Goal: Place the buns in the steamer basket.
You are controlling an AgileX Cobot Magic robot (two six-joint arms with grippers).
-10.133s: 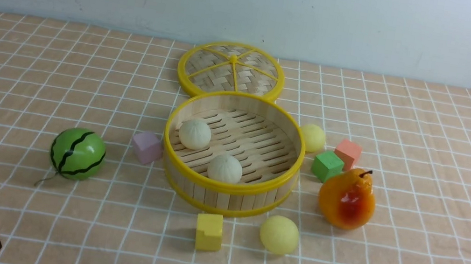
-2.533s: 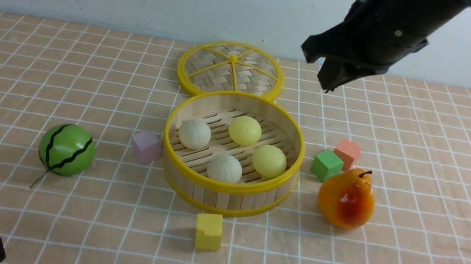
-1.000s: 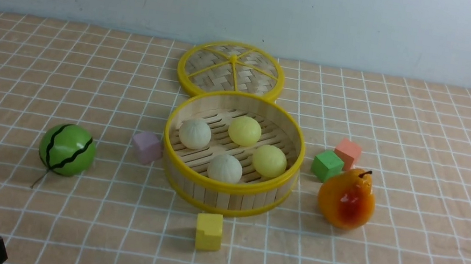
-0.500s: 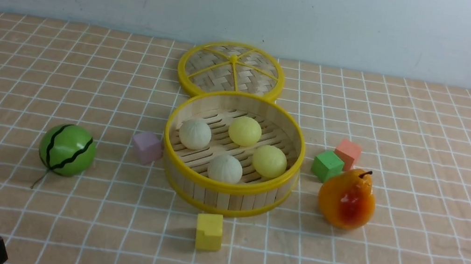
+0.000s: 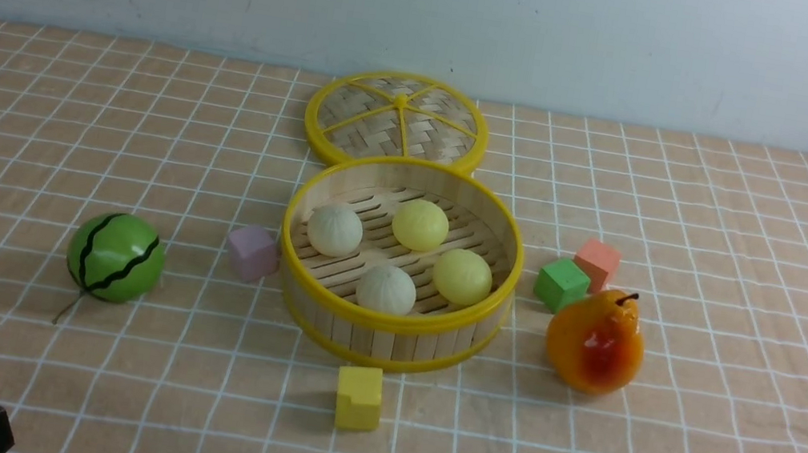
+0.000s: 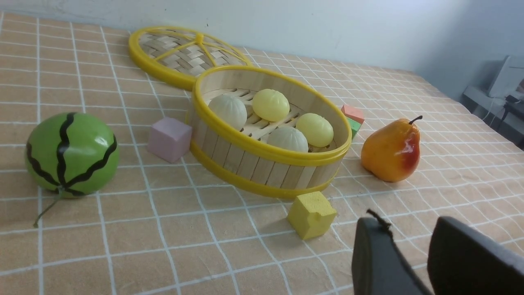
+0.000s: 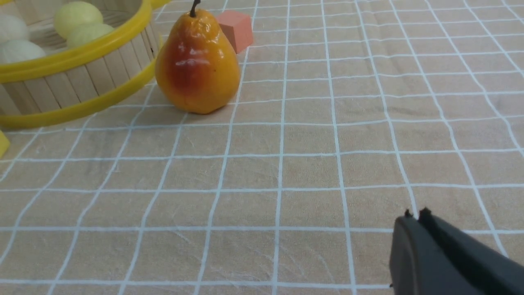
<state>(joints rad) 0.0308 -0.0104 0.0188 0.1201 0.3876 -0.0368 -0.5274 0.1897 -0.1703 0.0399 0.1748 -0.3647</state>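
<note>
Inside the round bamboo-slat steamer basket with yellow rims (image 5: 389, 320) sit all four small soft round buns, two off-white (image 5: 335, 230) (image 5: 386, 289) and two pale yellow (image 5: 420, 224) (image 5: 462, 277); around it on the checked tablecloth (image 5: 703, 436): one flat woven yellow-rimmed lid (image 5: 397, 121), four foam cubes (pink (image 5: 251, 253), yellow (image 5: 358, 397), green (image 5: 561, 285), salmon (image 5: 597, 263)), one green striped watermelon ball (image 5: 115, 257), one orange pear (image 5: 595, 343). Left gripper (image 6: 409, 237) has a narrow gap between its jaws, holding and touching nothing; right gripper (image 7: 414, 217) is closed on nothing, clear of every object. Both grippers are cut off at their wrist views' frame edges, and front view shows only a dark corner of the left one and none of the right.
</note>
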